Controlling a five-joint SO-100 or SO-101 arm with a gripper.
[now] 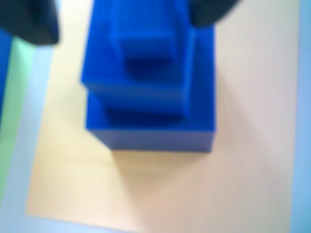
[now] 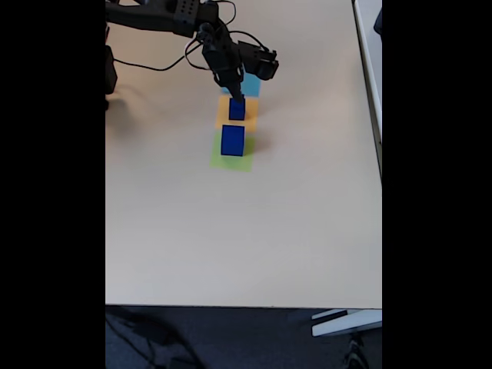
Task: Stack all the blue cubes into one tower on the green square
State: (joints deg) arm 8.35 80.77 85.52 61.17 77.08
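Three blue cubes (image 1: 150, 87) were seen in the wrist view stacked in steps, the largest at the bottom and the smallest on top. The stack stood on a pale orange square (image 1: 160, 184), toward that square's far edge, and the picture was blurred. Two dark fingertips (image 1: 29, 22) of the gripper (image 1: 121, 19) were seen at the top edge of this view, one at each side of the smallest cube; whether they pressed on it or merely flanked it could not be told.

In the fixed view the gripper (image 2: 237, 98) was seen pointing down over that stack (image 2: 237, 109), which stood on the orange square (image 2: 223, 115) in the far half of the table (image 2: 246, 231), somewhat left of the middle. Just beyond it, partly hidden by the arm, a light-blue square (image 2: 252, 83) was seen. On the near side, a narrow gap away from the orange square's edge, the green square (image 2: 231, 161) was laid, and one larger blue cube (image 2: 233, 140) stood on it, apart from the stack. The three flat squares were lined up in a row running from the far edge toward the near edge. A dark cable (image 2: 165, 65) was seen lying on the table near the far left corner.
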